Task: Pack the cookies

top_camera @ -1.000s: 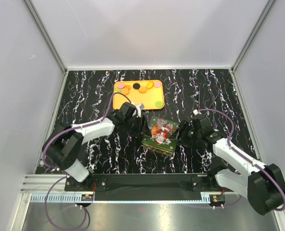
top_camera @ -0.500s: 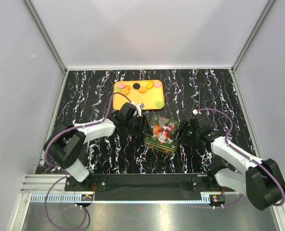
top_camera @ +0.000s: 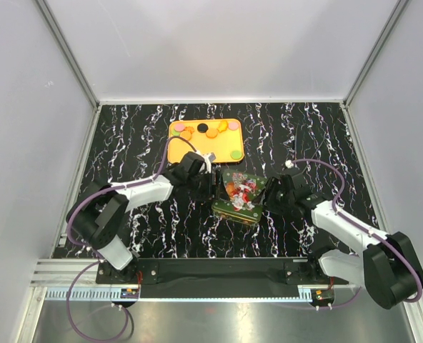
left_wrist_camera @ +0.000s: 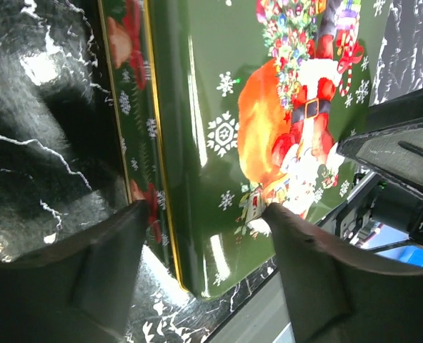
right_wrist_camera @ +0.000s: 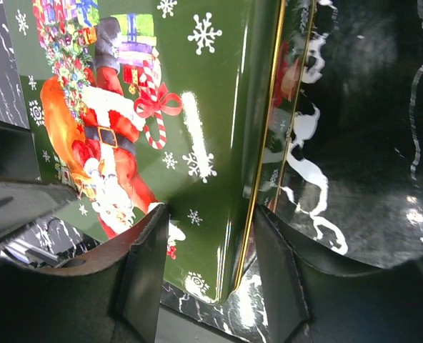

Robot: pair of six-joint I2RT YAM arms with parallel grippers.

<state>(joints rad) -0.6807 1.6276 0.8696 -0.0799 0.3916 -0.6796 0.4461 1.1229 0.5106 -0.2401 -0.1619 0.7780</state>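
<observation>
The cookies (top_camera: 206, 133) lie flat on the orange tray (top_camera: 190, 151) at the far side of the counter (top_camera: 126, 128). They are mostly orange, with one black, some pink and a green one. As small, thin discs they are probably light and stiff, perhaps brittle. Each is best pinched across its rim, one at a time, because so low a profile leaves little to grip.

Nearer the arms sits the green Santa-printed tin (top_camera: 239, 194), with its lid apparently on, so it likely needs opening first. Its glossy metal looks slippery.

The left end effector (left_wrist_camera: 203, 214) has its fingers apart, straddling one edge of the tin. The right end effector (right_wrist_camera: 211, 214) likewise stands apart astride the opposite edge. Neither is visibly clamped.
</observation>
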